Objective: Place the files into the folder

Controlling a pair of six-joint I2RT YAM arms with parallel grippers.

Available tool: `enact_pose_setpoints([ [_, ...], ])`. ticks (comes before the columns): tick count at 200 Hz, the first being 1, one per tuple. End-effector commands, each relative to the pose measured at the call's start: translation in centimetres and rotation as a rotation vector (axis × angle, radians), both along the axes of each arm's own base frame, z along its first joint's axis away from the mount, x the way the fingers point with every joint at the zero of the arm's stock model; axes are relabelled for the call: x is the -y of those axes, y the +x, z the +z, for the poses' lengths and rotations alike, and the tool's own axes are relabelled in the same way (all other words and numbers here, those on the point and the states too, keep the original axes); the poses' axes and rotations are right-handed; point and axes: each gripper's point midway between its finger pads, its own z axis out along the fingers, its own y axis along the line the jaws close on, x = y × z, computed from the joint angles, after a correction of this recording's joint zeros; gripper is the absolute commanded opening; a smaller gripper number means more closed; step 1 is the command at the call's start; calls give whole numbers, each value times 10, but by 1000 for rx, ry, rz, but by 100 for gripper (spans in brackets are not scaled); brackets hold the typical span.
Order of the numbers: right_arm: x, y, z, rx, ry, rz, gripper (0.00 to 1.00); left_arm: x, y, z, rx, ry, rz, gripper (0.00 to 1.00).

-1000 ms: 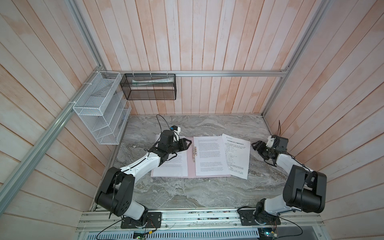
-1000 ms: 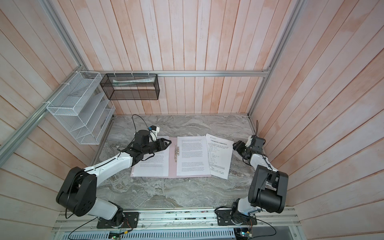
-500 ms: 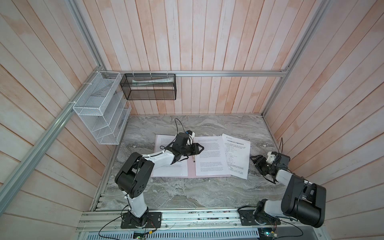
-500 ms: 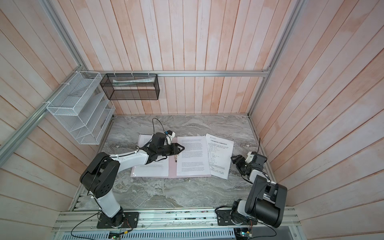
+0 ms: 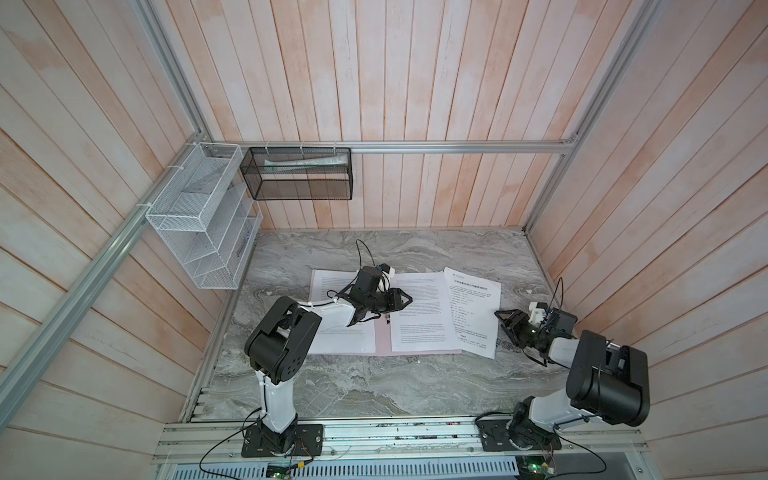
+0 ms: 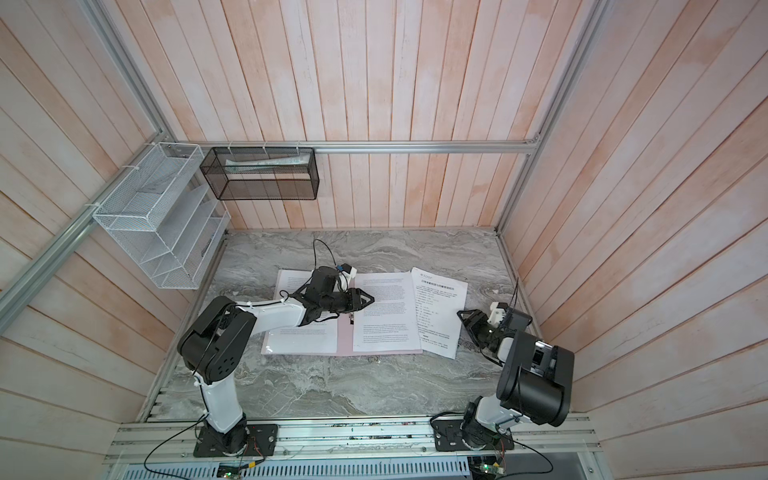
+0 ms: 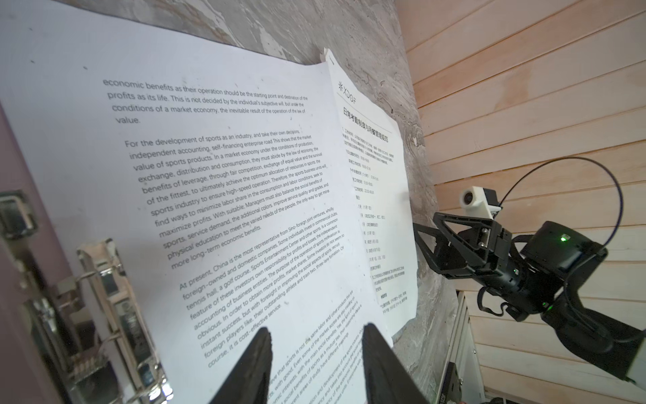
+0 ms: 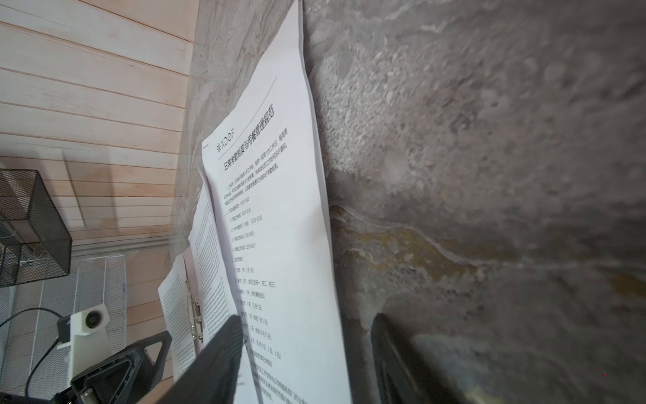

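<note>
The folder (image 5: 382, 338) is pale pink, its clip (image 7: 105, 297) shiny silver. The files (image 5: 419, 320) are white with dense black print; the sheet (image 5: 473, 316) at the 3 o'clock end bears a small grey logo (image 7: 346, 93). The tabletop (image 5: 374, 386) is grey marble with pale wavy veins. The walls (image 5: 415, 83) are whitewashed pinkish planks. At 10 o'clock hangs a white mesh rack (image 5: 199, 224), at 11 o'clock a black mesh basket (image 5: 297, 178).

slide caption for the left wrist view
Left gripper open over the printed sheet on the open folder, clip beside it, right gripper at the logo sheet.
</note>
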Motion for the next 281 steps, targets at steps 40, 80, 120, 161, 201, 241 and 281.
enact_pose_setpoints([
  [40,-19,-7,-18,-59,56,49,57,12,4,-9,-12,-22,-33,44],
  [80,-27,-7,-23,-63,86,71,54,14,4,-17,-23,-17,-40,42],
  [120,-38,-3,-20,-37,136,106,47,15,3,-21,-30,-16,-44,42],
  [161,-44,-1,-22,-34,158,125,38,14,3,-21,-31,-13,-48,41],
  [201,-47,0,-16,-8,168,138,9,15,4,-19,-28,-13,-48,41],
  [241,-48,1,-1,67,209,129,0,14,4,-11,-14,-13,-52,40],
  [281,-49,2,23,170,229,130,0,13,3,-2,4,-9,-55,40],
])
